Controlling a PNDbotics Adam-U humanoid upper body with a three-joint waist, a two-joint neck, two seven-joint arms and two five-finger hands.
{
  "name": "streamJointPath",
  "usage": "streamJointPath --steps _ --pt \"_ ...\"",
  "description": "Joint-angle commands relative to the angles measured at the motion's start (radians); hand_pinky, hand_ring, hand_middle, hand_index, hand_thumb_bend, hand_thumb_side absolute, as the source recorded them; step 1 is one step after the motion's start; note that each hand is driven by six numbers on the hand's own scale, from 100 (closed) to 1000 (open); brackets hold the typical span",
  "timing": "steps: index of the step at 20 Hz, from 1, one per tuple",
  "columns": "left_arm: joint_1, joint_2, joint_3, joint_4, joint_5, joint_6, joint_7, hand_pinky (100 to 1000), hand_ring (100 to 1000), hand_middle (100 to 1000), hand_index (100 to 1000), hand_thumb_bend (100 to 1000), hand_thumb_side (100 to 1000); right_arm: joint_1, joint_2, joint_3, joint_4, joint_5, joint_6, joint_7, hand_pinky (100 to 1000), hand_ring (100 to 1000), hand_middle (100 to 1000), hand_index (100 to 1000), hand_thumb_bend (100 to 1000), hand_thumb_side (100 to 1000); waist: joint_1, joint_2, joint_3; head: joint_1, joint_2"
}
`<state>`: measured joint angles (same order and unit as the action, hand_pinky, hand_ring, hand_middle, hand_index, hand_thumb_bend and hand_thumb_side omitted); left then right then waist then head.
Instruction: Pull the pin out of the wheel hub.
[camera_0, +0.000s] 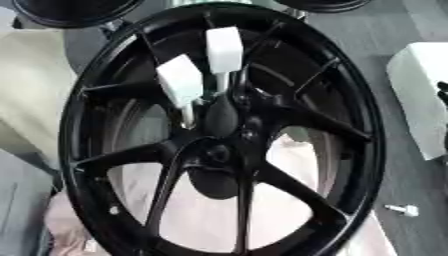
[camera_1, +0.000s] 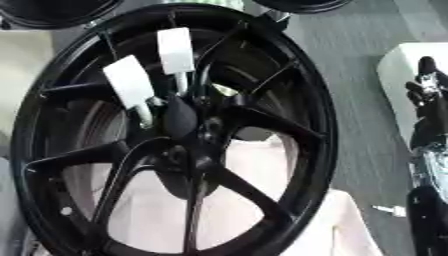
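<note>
Right hand (camera_1: 426, 85) black with shiny silver bits between the fingers, right arm (camera_1: 429, 200) black and glossy below it, a pale silver-blue band near the wrist

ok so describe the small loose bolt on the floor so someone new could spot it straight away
Start at the big black wheel filling the view, then look past its lower right rim to the grey floor. The small white bolt lies there alone, apart from the wheel. Unlike the two white-handled pins standing in the hub, it is tiny and sits flat on the floor.
</note>
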<state>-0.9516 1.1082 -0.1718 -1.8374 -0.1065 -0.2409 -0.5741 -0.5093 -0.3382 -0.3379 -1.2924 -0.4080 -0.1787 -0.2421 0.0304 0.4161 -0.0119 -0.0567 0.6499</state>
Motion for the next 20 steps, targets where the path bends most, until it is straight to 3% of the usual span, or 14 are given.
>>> streamJointPath --steps 1,7,13,20 --pt "-0.084 -0.017 -0.056 0.031 -0.005 0.01 -0.159 786 714 692 796 639 546 -0.003 -0.039 -0.003 -0.024 0.007 0.005 0.0 853 682 613 727 663 422 0.004 -0.035 0.004 -0.01 0.003" --pt "-0.217 -0.103 -0.158 0.114 -0.012 0.01 -0.321 791 722 700 804 638 536 0.001 -0.047 -0.002 -0.023 0.009 0.006 0.0 852 681 613 727 664 424 0.012 -0.039 0.006 -0.015 -0.001" --pt "-0.305 -0.193 -0.252 0.179 -0.032 -0.013 -0.333 791 720 698 805 643 529 0.001 -0.045 0.003 -0.022 0.013 0.012 0.005 852 681 613 727 665 425 0.011 -0.042 0.004 -0.006 -0.003" --pt "-0.358 -0.277 -0.307 0.256 -0.036 -0.035 -0.333 788 711 688 803 634 496 -0.001 -0.039 0.007 -0.021 0.017 0.016 0.009 852 681 613 727 665 426 0.008 -0.044 -0.004 0.01 -0.008"
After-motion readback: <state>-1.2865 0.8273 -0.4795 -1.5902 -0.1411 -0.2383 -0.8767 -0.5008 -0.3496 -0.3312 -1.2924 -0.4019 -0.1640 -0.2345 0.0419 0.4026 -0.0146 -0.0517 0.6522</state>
